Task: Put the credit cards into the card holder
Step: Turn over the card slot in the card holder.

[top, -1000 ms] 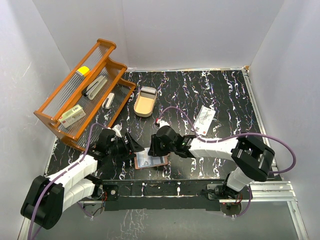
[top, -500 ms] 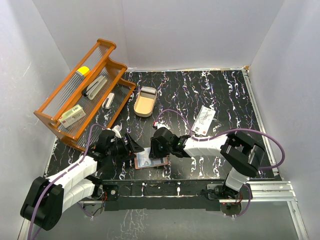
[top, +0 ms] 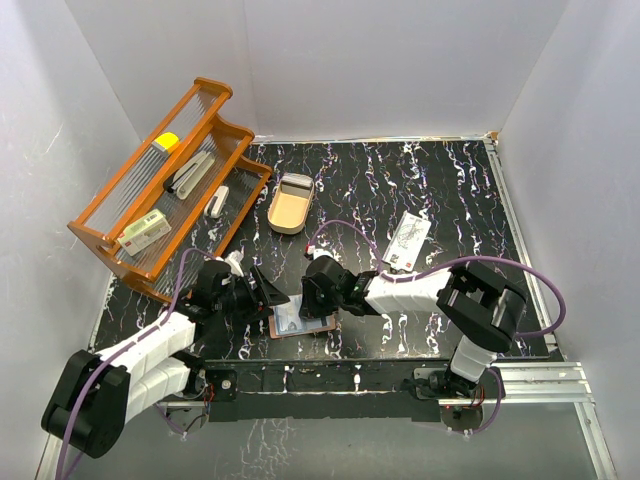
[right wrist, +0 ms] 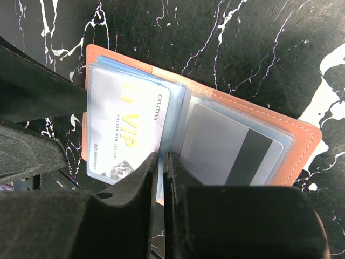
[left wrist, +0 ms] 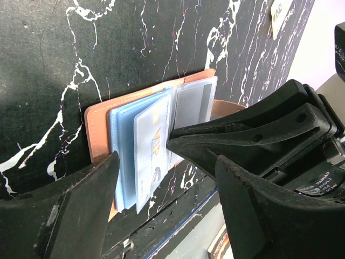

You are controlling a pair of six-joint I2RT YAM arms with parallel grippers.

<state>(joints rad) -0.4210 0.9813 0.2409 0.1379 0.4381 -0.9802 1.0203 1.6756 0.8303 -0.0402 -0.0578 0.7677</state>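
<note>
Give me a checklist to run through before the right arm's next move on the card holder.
1. Card holder lying open on the table: ok.
2. VIP card seated in its clear pocket: ok.
3. Striped card seated in the opposite pocket: ok.
4. Right fingers nearly closed at the sleeve fold; sleeve actually pinched: cannot tell.
5. Left fingers open over the holder: ok.
6. White card stowed: not ok, it lies apart on the table.
</note>
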